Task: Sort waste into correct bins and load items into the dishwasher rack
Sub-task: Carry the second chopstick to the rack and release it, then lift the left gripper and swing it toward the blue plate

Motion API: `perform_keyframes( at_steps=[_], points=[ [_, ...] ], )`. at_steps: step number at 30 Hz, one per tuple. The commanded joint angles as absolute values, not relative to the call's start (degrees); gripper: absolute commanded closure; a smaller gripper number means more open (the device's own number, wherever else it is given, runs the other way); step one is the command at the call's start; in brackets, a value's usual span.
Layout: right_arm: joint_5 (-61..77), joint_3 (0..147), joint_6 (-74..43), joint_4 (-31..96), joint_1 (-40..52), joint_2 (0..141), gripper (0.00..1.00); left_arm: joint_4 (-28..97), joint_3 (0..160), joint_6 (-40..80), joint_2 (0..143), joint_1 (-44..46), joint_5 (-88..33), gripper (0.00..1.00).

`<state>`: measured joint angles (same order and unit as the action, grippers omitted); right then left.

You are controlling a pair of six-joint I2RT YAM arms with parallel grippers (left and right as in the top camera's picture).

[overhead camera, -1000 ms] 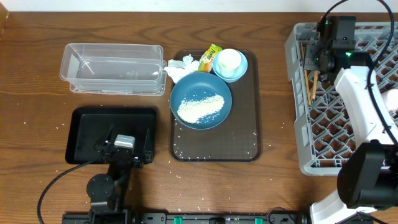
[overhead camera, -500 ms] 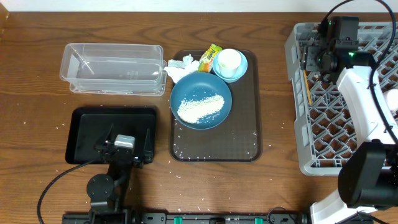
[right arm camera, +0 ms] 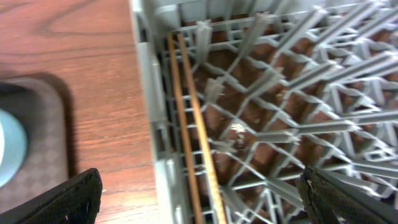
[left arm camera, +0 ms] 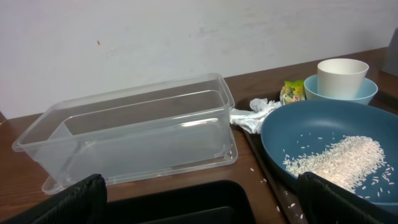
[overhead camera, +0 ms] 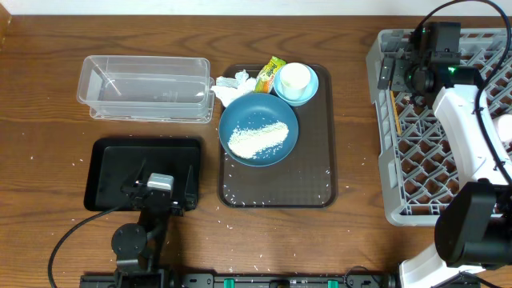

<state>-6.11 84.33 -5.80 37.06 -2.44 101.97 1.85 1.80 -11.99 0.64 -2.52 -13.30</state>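
The wooden chopsticks [overhead camera: 396,114] [right arm camera: 189,124] lie loose inside the grey dishwasher rack [overhead camera: 448,172] [right arm camera: 280,81], along its left wall. My right gripper [overhead camera: 398,78] [right arm camera: 199,205] hangs open just above them, its fingers apart and touching nothing. Rice [overhead camera: 258,138] [left arm camera: 339,158] lies on the dark blue plate [overhead camera: 258,116] [left arm camera: 292,134]. Behind it are the white tissue [overhead camera: 232,88] [left arm camera: 252,117], the yellow-green wrapper [overhead camera: 270,74] [left arm camera: 291,92] and the white cup [overhead camera: 294,78] [left arm camera: 342,76] inside the light blue bowl [overhead camera: 310,90] [left arm camera: 367,93]. My left gripper [overhead camera: 160,188] [left arm camera: 205,205] rests open and empty over the black tray [overhead camera: 112,160] [left arm camera: 186,202], with the clear tub [overhead camera: 144,86] [left arm camera: 137,134] beyond it.
The plate, bowl and waste sit on a dark brown serving tray [overhead camera: 276,188]. Stray rice grains dot this tray and the wooden table around it. A pale pink rounded thing [overhead camera: 506,128] shows in the rack at the frame's right edge. The right arm's white body crosses over the rack.
My right gripper has gone from shut on the chopsticks to open. The chopsticks have dropped flat against the rack's left wall. The left arm has not moved.
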Motion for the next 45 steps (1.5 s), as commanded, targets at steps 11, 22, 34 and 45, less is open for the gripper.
perform_keyframes(
  at_steps=[11, 22, 34, 45],
  points=[
    [-8.73, 84.31, -28.27, 39.00, -12.23, 102.87, 0.01, 2.81, 0.23, -11.73, 0.38, -2.66, -13.47, 0.00],
    [-8.75, 84.31, -28.25, 39.09, -13.43, 102.87, 0.01, 2.81, 0.23, -11.70, 0.38, -2.66, -13.45, 0.00],
    [-8.75, 84.31, -28.25, 39.09, -13.43, 102.87, 0.01, -6.09, 0.27, -3.01, 0.38, -2.52, -30.37, 0.00],
    [-8.75, 84.31, -28.25, 39.24, -13.43, 102.87, 0.01, -41.50, 0.27, 2.87, 0.38, -2.55, -58.33, 0.00]
  ],
)
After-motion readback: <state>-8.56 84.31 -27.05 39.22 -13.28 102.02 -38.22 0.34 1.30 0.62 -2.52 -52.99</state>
